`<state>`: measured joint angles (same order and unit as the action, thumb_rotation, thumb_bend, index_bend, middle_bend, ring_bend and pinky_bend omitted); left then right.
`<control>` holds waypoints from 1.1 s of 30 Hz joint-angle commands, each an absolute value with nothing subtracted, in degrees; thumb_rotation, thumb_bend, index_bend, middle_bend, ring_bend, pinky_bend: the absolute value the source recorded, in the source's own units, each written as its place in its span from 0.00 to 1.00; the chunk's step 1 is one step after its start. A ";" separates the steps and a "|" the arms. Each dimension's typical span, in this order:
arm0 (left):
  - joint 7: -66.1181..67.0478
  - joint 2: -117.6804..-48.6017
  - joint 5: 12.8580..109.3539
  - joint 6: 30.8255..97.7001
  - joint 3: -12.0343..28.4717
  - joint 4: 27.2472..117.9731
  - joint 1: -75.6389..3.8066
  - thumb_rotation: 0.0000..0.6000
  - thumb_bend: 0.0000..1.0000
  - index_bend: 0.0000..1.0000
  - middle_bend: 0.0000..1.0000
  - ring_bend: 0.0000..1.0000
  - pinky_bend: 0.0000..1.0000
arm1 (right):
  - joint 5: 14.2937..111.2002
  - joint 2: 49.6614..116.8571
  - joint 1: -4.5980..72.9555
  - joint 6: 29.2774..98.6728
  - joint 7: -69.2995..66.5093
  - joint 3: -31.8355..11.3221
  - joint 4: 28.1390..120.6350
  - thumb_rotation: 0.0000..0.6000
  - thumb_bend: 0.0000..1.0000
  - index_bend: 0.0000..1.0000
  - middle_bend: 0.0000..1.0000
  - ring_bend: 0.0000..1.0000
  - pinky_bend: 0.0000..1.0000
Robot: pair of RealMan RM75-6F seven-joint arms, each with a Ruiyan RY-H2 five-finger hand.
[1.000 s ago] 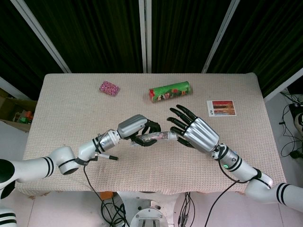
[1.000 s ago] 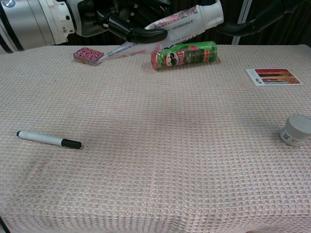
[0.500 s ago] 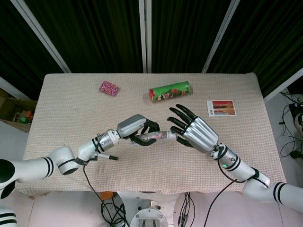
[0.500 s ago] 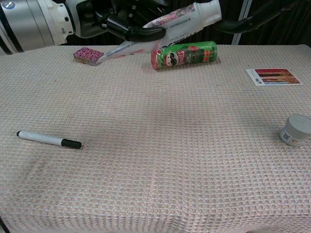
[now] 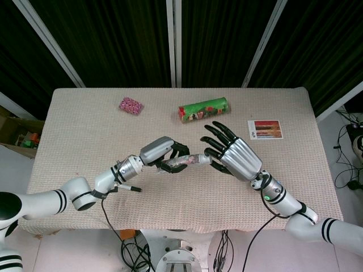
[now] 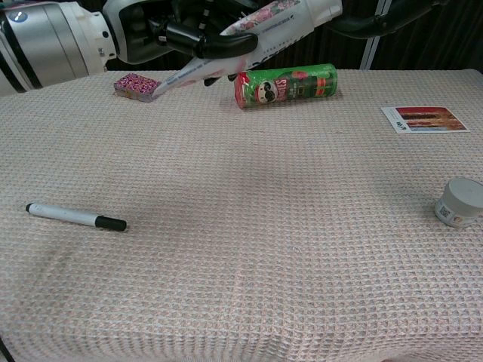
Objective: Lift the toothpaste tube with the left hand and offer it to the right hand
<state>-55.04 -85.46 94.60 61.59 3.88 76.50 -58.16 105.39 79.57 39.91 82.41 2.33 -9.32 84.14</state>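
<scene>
I am gripping the toothpaste tube with my left hand, its dark fingers wrapping around the tube's middle and holding it up off the table. In the chest view the tube is riding high near the top edge, tilting with its white cap end up toward my right and its flat crimped tail pointing down to my left, the left hand's fingers curling under it. My right hand is hanging just beside the cap end with its fingers spread apart and holding nothing; its lower fingertips are sitting very near the cap, and I cannot tell from here whether they are touching it.

Further out, behind the tube, a green snack can is lying on its side on the cloth-covered table, and a small pink patterned packet is resting well to its left. A printed card is lying flat toward the right edge. Beneath my left forearm a white marker with a black cap is lying on the cloth near the front. In the chest view a small white jar is standing near the right edge of the table.
</scene>
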 commanded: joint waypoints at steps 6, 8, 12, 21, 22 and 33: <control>-57.01 -86.28 94.68 61.93 3.78 75.46 -58.09 0.76 0.67 0.64 0.71 0.58 0.67 | 104.68 81.21 39.87 83.62 2.05 -9.86 83.08 1.00 0.20 0.76 0.35 0.10 0.18; -58.40 -86.35 94.56 62.05 3.81 75.38 -58.03 0.76 0.67 0.64 0.71 0.58 0.67 | 104.39 81.64 39.81 83.96 2.18 -10.06 82.88 1.00 0.20 0.76 0.35 0.10 0.18; -61.79 -86.09 94.44 61.79 3.69 74.81 -58.14 0.76 0.67 0.64 0.71 0.58 0.67 | 103.47 81.41 39.62 83.45 1.81 -9.92 83.77 1.00 0.20 0.73 0.35 0.10 0.18; -65.59 -85.63 94.78 62.46 3.83 73.40 -58.30 0.76 0.68 0.64 0.71 0.58 0.66 | 101.30 78.57 39.09 80.57 2.03 -9.18 87.27 1.00 0.21 0.64 0.32 0.09 0.09; -65.83 -85.59 94.78 62.46 3.85 73.39 -58.34 0.76 0.68 0.64 0.71 0.58 0.66 | 101.24 78.39 39.04 80.39 2.21 -9.09 87.47 1.00 0.21 0.64 0.32 0.09 0.08; -68.13 -85.21 94.48 62.01 4.00 72.94 -58.74 0.76 0.68 0.64 0.71 0.58 0.66 | 100.83 77.64 38.19 80.10 2.60 -8.51 88.46 1.00 0.21 0.63 0.32 0.09 0.07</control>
<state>-68.00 -85.26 94.50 62.02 3.98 72.95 -58.71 100.83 77.64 38.19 80.10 2.60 -8.51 88.47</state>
